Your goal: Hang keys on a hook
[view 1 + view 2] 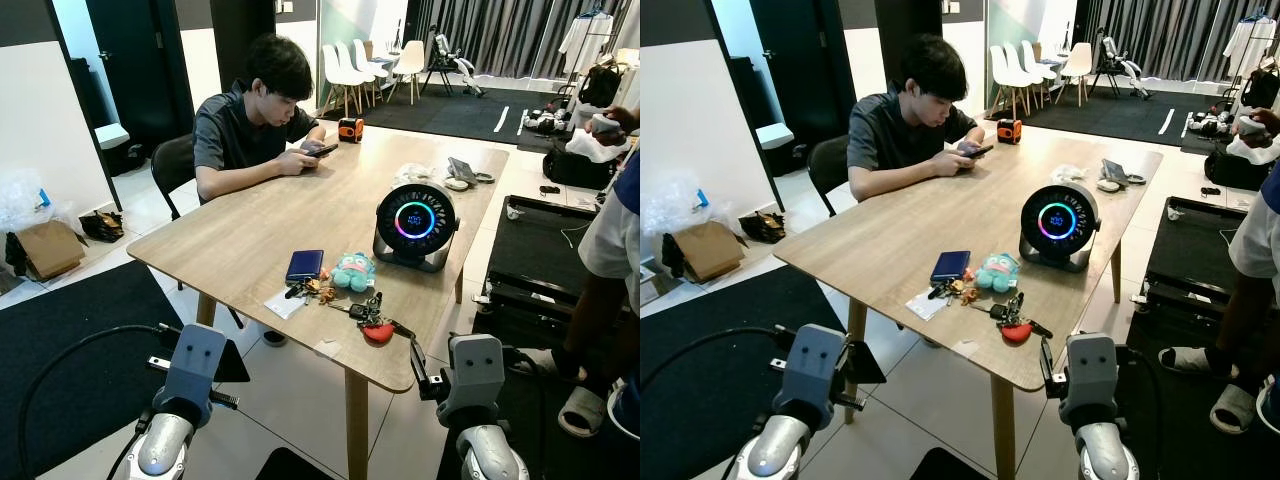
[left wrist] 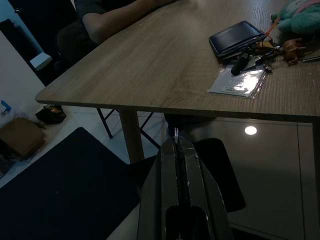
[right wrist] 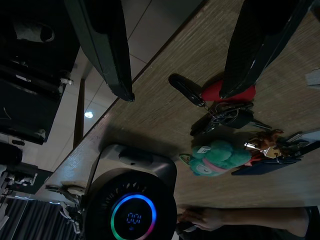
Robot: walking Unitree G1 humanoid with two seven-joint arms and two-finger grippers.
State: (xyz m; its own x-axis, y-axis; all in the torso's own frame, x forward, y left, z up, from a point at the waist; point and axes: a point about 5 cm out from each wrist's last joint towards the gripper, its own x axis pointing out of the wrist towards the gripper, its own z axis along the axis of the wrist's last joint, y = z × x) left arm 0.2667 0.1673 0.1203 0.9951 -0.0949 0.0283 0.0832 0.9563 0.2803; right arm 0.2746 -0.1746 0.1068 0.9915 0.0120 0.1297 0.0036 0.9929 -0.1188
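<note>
While the left gripper (image 2: pixel 176 150) waits pressed shut, the wide-open right gripper (image 3: pixel 175 55) is nearer, the black keys with red fob (image 1: pixel 374 318) lying at its eleven o'clock.

A table (image 1: pixel 250 240) is standing ahead of the robot, with keys (image 1: pixel 368 318) lying near its front edge at about one o'clock. Just behind them, a plush toy (image 1: pixel 353 271) is sitting beside a wallet (image 1: pixel 305 266) on its left. A fan (image 1: pixel 415 226) is standing farther back, at one o'clock. A person (image 1: pixel 255 120) is sitting at the far side, at eleven o'clock. Another person (image 1: pixel 610 260) is standing at three o'clock.
</note>
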